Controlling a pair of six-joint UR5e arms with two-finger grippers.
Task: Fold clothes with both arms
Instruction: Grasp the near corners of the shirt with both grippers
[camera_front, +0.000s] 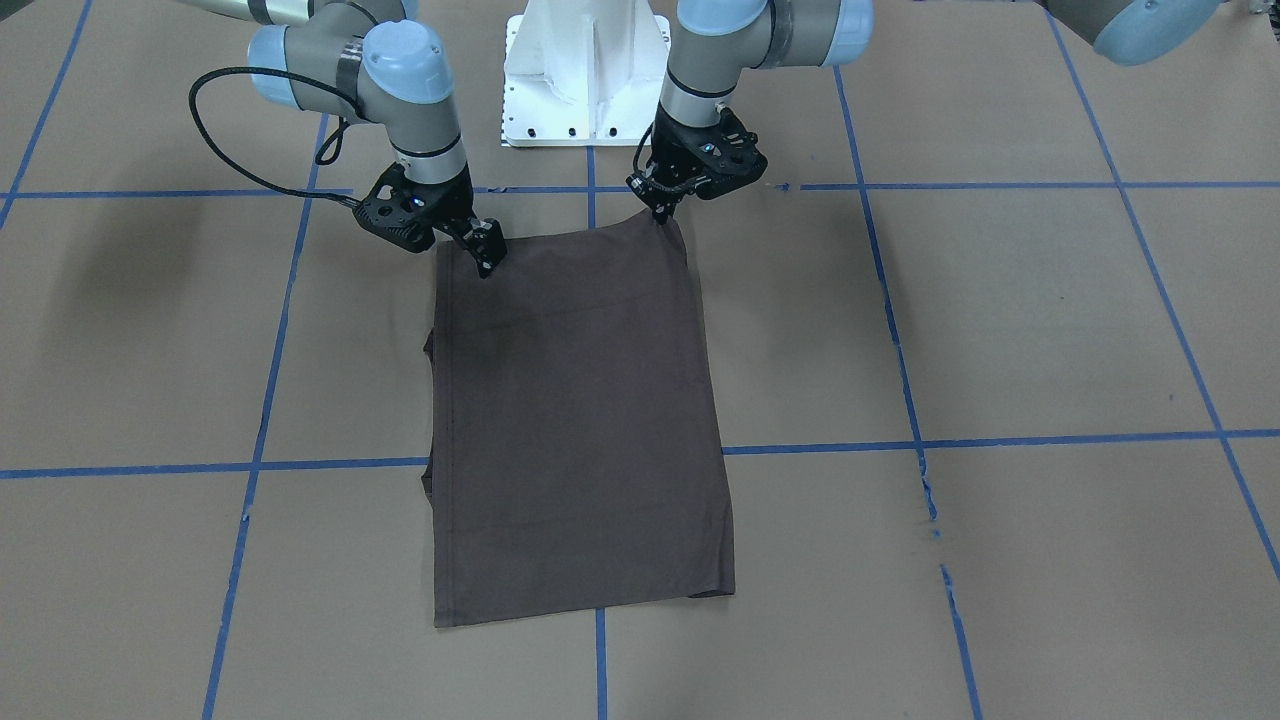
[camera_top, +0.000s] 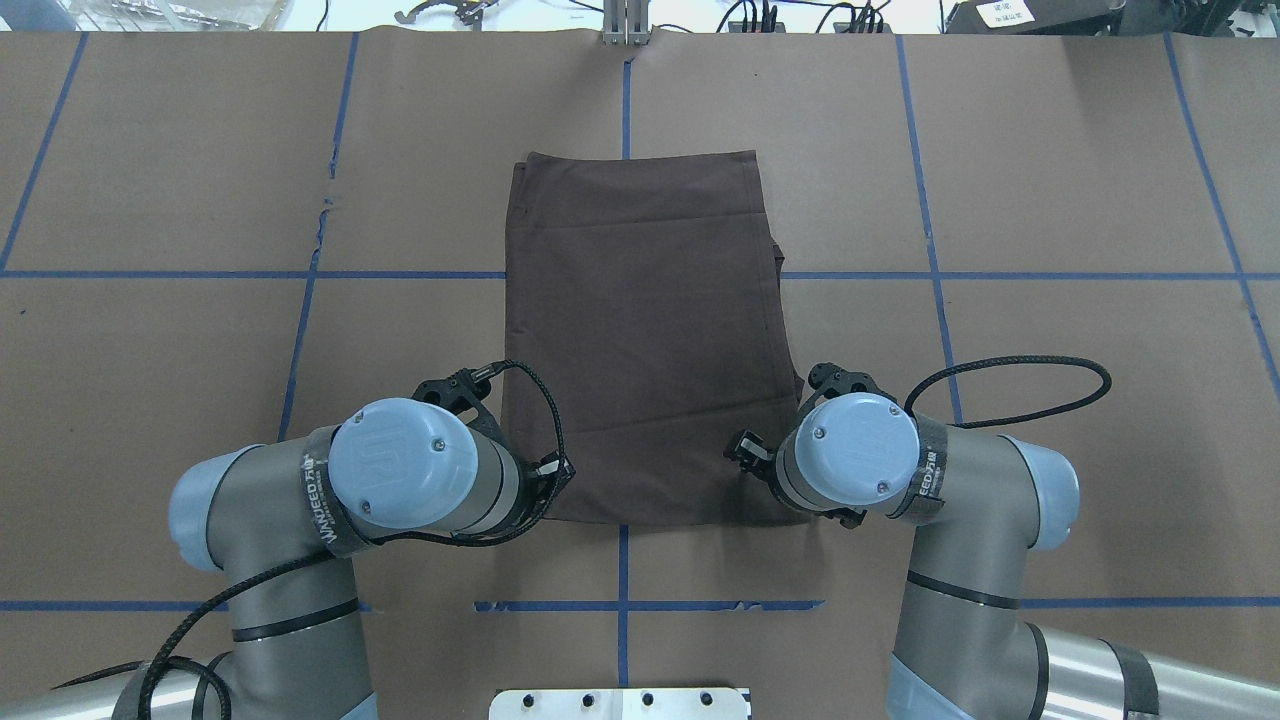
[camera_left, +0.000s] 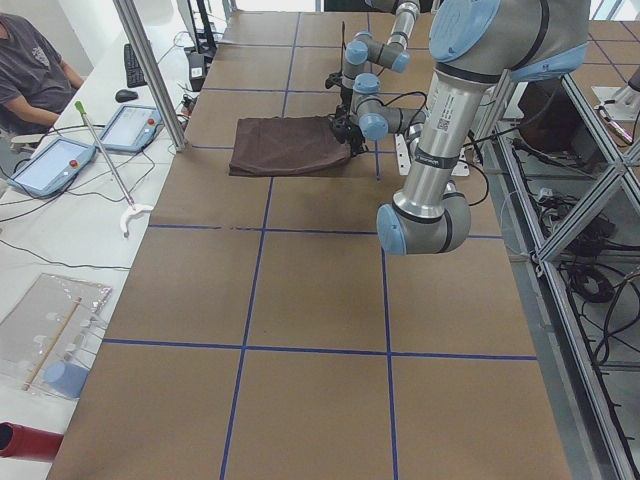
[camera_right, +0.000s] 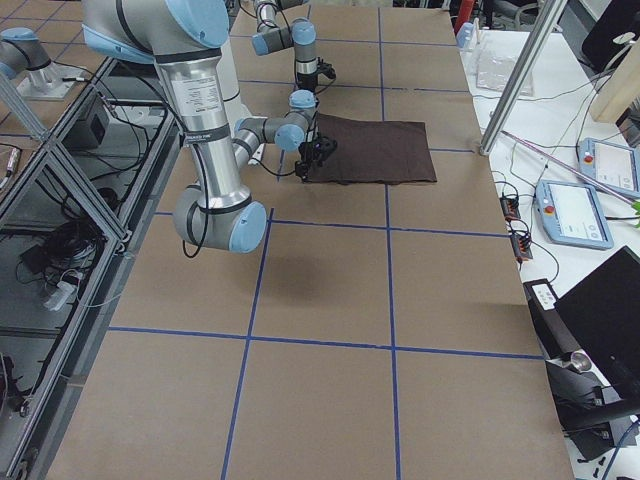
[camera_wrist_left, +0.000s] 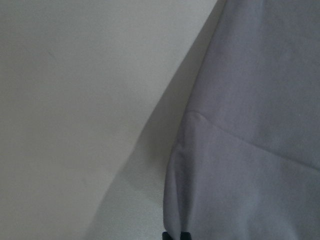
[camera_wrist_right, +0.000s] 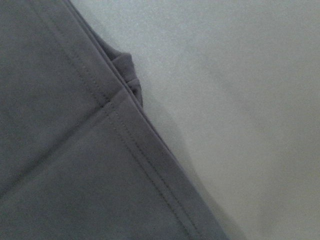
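Even overhead light falls on the surface (camera_front: 1000, 320), shadows soft and faint; wrist views of the T-shirt (camera_wrist_left: 260, 150) look grainy, dull, washed-out.

Matt, soft knit T-shirt (camera_front: 580, 420); matt brown paper table cover (camera_front: 1000, 320); smooth grey metal arms (camera_top: 960, 610) with blue plastic caps (camera_top: 405, 462).

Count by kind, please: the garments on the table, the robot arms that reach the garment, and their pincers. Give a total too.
Garments: 1, the dark T-shirt
Arms: 2, left arm and right arm
Pincers: 2, left pincer and right pincer
Total: 5
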